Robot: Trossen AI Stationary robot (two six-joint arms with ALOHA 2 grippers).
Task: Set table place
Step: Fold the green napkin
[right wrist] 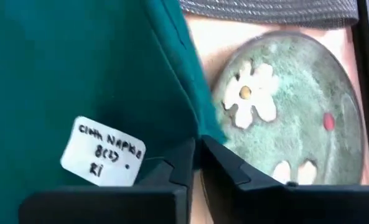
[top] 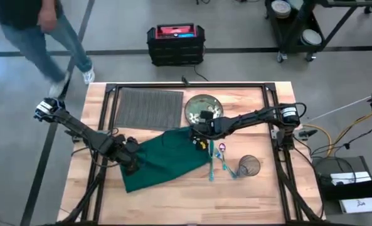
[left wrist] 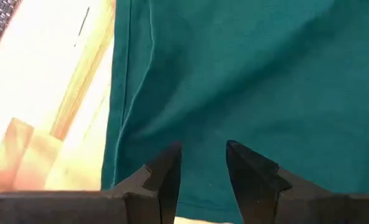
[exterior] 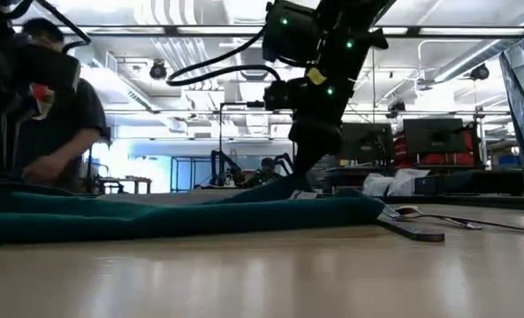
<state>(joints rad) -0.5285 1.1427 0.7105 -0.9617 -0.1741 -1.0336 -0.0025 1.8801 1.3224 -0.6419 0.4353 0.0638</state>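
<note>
The dark green cloth napkin (top: 164,157) lies spread on the table (top: 173,201), its far right corner lifted a little. My right gripper (top: 197,133) is shut at that corner, beside the green flowered plate (top: 202,108). My left gripper (top: 130,164) stands open over the napkin's near left part (left wrist: 234,81); green cloth shows between its fingers. The place, a dark grey ribbed mat (top: 148,107), lies flat at the far side, left of the plate. A white tag (right wrist: 103,152) sits on the napkin. My right gripper pinches the napkin's edge (right wrist: 193,121) between its two shut fingers, near the tagged corner next to the plate. The arm reaches in from the table's right. The cloth rises toward the fingers (exterior: 279,190) while the rest lies on the table. My left gripper: I cannot tell whether its fingertips touch the cloth.
Cutlery (top: 217,157) and a wire cup (top: 249,166) lie right of the napkin. A black and red case (top: 175,43) stands on the floor beyond the far edge. A person (top: 47,31) walks past the far left corner.
</note>
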